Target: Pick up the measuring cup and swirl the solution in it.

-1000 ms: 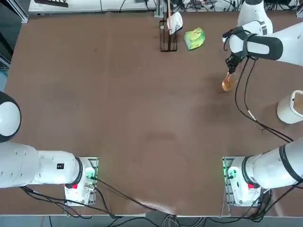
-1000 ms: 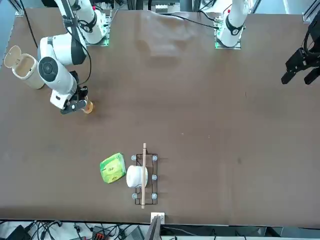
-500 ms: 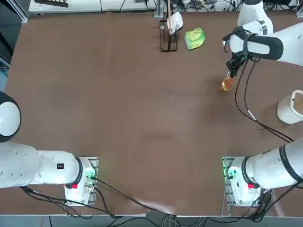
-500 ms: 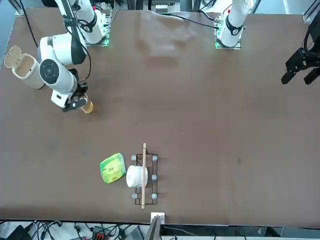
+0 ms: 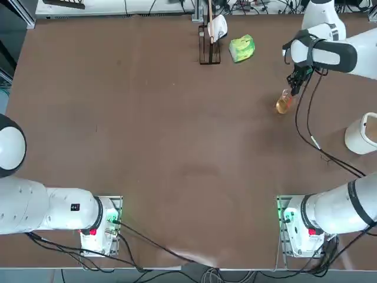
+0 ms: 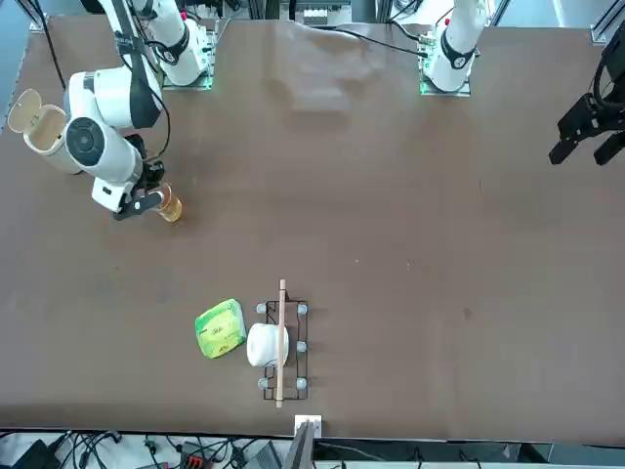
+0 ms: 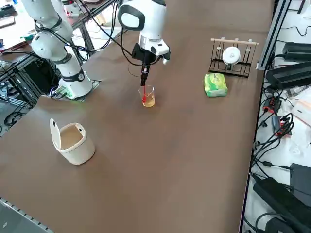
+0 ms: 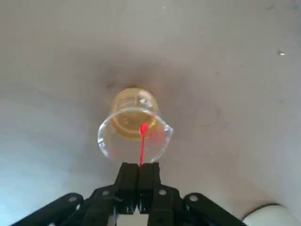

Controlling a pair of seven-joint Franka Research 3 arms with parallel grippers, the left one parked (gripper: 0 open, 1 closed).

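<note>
One second has changed little for the measuring cup: it stands on the brown table almost where it was, on the robot's side of the green packet and off to that packet's right as the robot sees it. What has shifted is the arm above it. In the top view the white wrist has slid further from the packet, and in the front view it has drawn away from the cup, so more of the glass shows clear of it.

The cup is small, clear glass with a pouring lip. The solution lies shallow and amber in its bottom.

The right gripper hangs just above the cup's rim, on the side away from the packet. Its black fingers are pressed nearly together, with only a sliver between them.

The wrist view shows a thin red line running from between the fingers down into the liquid, ending in a red blob. The side view shows that red as a streak inside the cup under the gripper. The fingers do not pinch the glass wall. From overhead the gripper is a dark shape beside the rim, with the red hidden.
</note>
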